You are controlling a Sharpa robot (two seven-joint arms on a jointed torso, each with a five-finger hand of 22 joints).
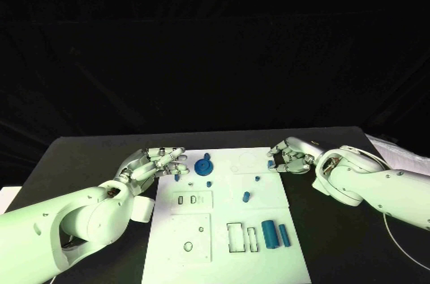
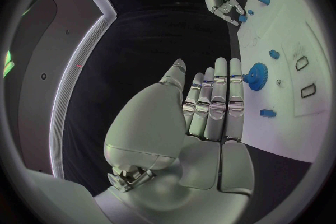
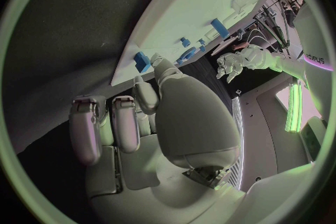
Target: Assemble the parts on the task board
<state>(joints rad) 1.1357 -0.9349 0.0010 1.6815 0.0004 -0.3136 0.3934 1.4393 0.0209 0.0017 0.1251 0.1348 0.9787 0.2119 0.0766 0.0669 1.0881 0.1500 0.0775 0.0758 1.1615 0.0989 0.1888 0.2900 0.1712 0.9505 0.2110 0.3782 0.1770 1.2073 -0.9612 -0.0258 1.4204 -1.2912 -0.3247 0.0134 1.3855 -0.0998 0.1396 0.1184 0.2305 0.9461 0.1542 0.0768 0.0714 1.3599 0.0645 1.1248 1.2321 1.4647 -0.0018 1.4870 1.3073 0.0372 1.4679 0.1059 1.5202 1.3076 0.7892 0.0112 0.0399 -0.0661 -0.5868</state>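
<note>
The table (image 1: 89, 153) carries the board (image 1: 224, 247) at its centre, long side running away from the robot, so both arms can reach it from either flank. The left hand (image 1: 150, 164) hovers over the board's far left corner, fingers extended and apart, holding nothing; it appears staged beside the gear (image 1: 204, 166). The right hand (image 1: 291, 155) sits at the far right edge, fingers curled near a small part (image 1: 271, 164), not yet pinching it. Two cylinders (image 1: 276, 233) lie loose near the slots (image 1: 242, 237), apparently awaiting insertion. Small pegs (image 1: 247, 197) stand mid-board.
</note>
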